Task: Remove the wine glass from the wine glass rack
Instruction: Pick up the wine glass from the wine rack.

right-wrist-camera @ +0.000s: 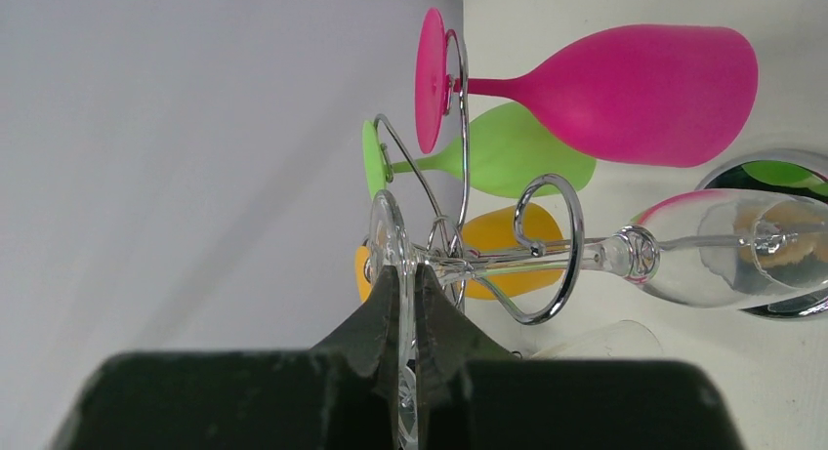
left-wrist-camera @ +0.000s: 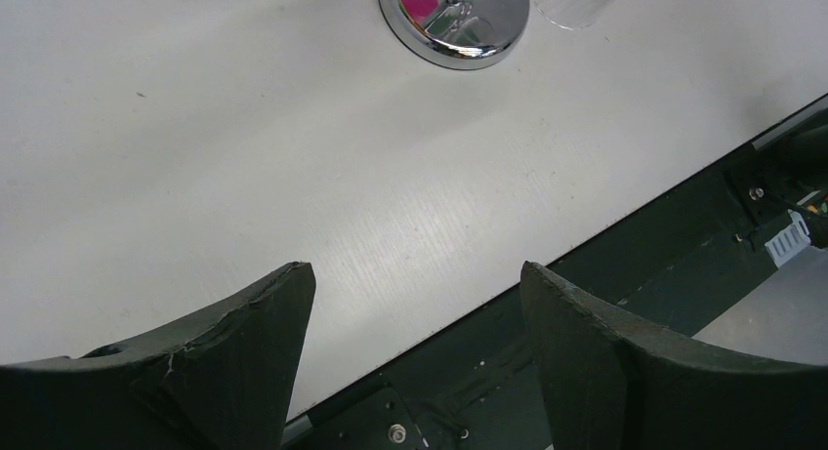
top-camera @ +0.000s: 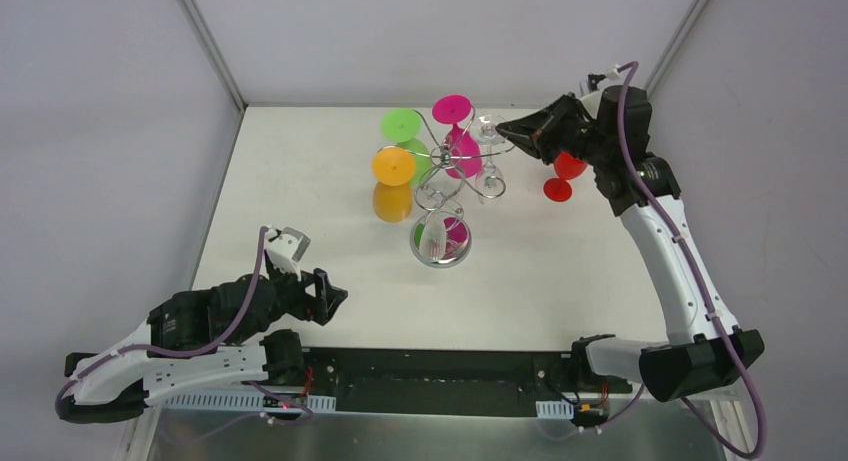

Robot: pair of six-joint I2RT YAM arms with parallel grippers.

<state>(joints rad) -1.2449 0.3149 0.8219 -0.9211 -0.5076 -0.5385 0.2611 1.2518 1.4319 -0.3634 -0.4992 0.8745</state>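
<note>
Right wrist: pinching foot rim of clear wine glass [right-wrist-camera: 683,265] with right jaws, closed tight. Hangs bowl-down in wine glass rack [right-wrist-camera: 571,245] scroll, 2 o'clock of hub in top view. Left jaws wide, empty, over counter [left-wrist-camera: 195,128]. Risk: snagging stem on scroll, tipping rack; slipping off thin rim.

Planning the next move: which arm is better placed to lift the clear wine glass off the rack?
Right. The right gripper is shut on the clear wine glass at its foot; the left gripper is open, far from the rack.
</note>
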